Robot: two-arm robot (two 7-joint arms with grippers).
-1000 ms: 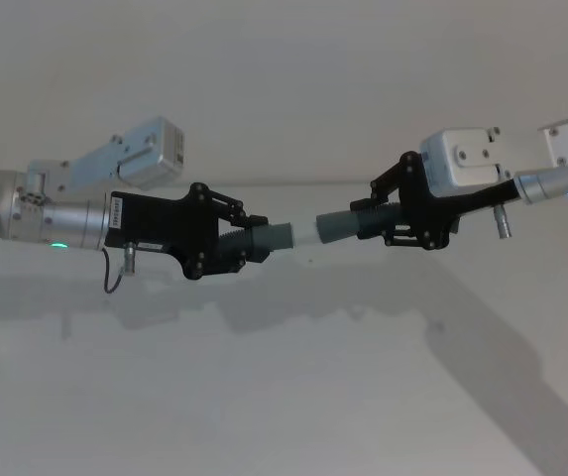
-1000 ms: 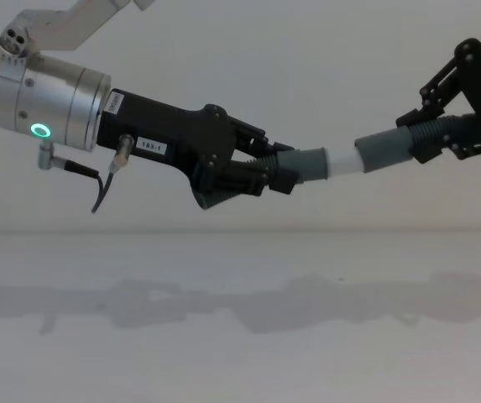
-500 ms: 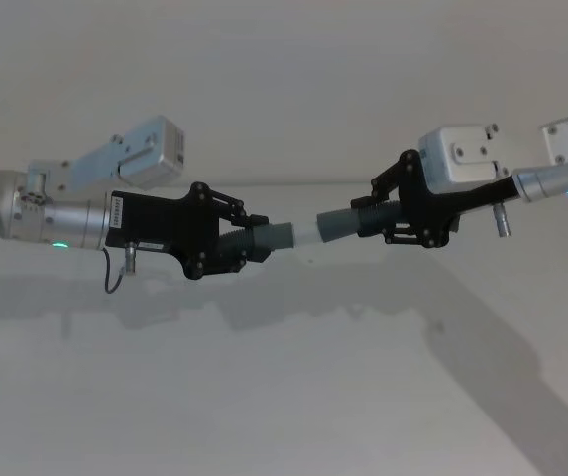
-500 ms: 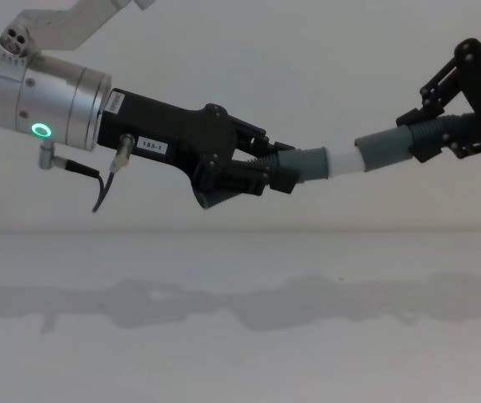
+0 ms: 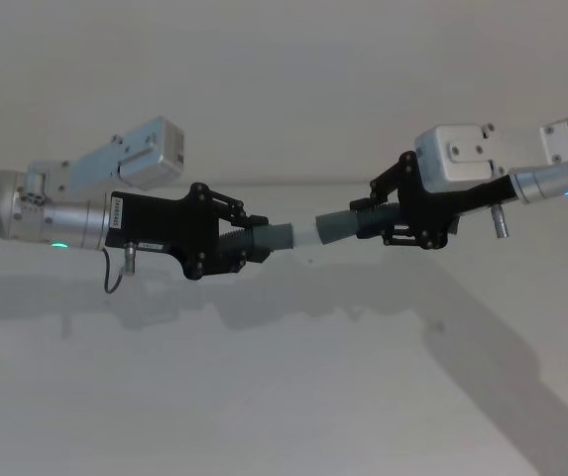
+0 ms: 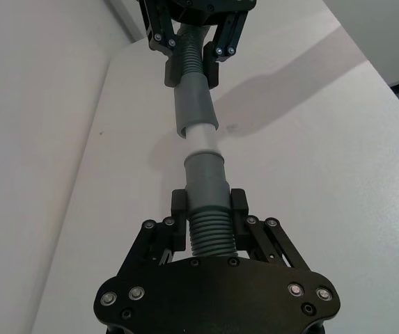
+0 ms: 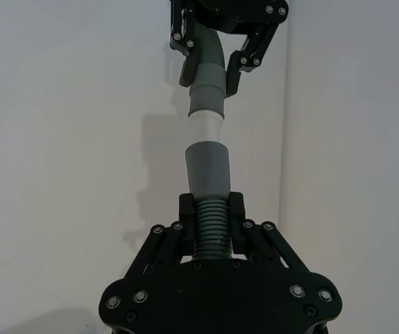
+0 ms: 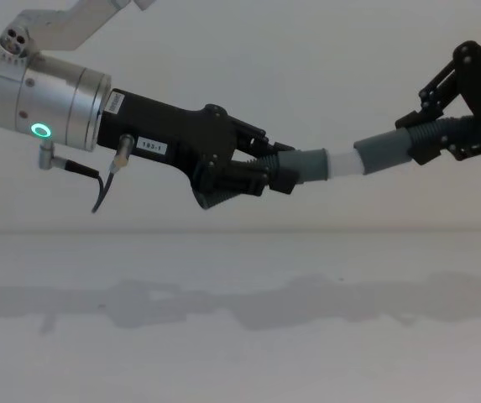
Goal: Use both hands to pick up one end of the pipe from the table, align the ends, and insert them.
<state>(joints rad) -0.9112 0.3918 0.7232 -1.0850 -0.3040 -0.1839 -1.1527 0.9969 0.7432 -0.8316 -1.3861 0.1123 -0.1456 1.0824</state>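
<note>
White matte table (image 8: 240, 336) fills the lower frame of the chest view, bare and shadowed. Above it, mid-left, the left gripper (image 8: 261, 176) is clenched on the ribbed middle of a dark grey tube (image 8: 303, 164). Its white tip meets the smooth mouth of the second tube (image 8: 387, 151); whether the tip is partly inside I cannot tell. At upper right the right gripper (image 8: 429, 138) clamps that ribbed piece.

Plain white table (image 8: 240, 336), matte, crossed by soft grey shadows
</note>
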